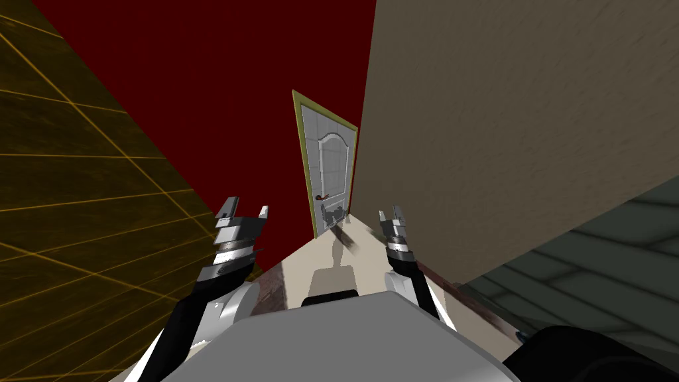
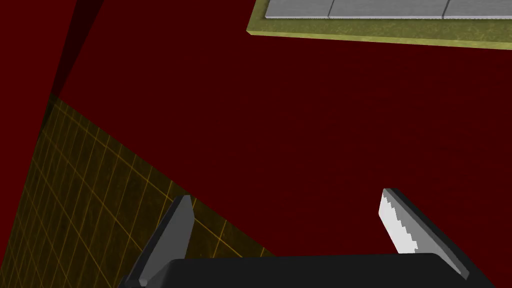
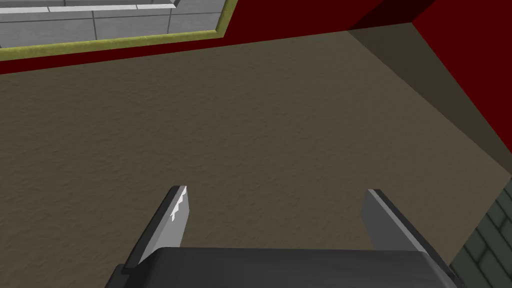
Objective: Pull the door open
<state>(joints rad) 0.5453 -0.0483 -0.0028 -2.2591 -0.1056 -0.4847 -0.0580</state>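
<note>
Nothing of the pull is done yet: your door (image 1: 331,172) stands shut in the red wall (image 1: 199,79) well ahead, its handle (image 1: 323,197) untouched, while your left tool (image 1: 246,209) and right tool (image 1: 391,213) both hang wide and empty.

One door (image 1: 331,172), one handle (image 1: 322,197), two end effectors (image 1: 246,209) (image 1: 391,215).

Head camera: steep, forward, door (image 1: 333,172) far. Left wrist faces red wall (image 2: 300,125), right wrist tan wall (image 3: 250,125); both catch door frame (image 2: 380,36).
</note>
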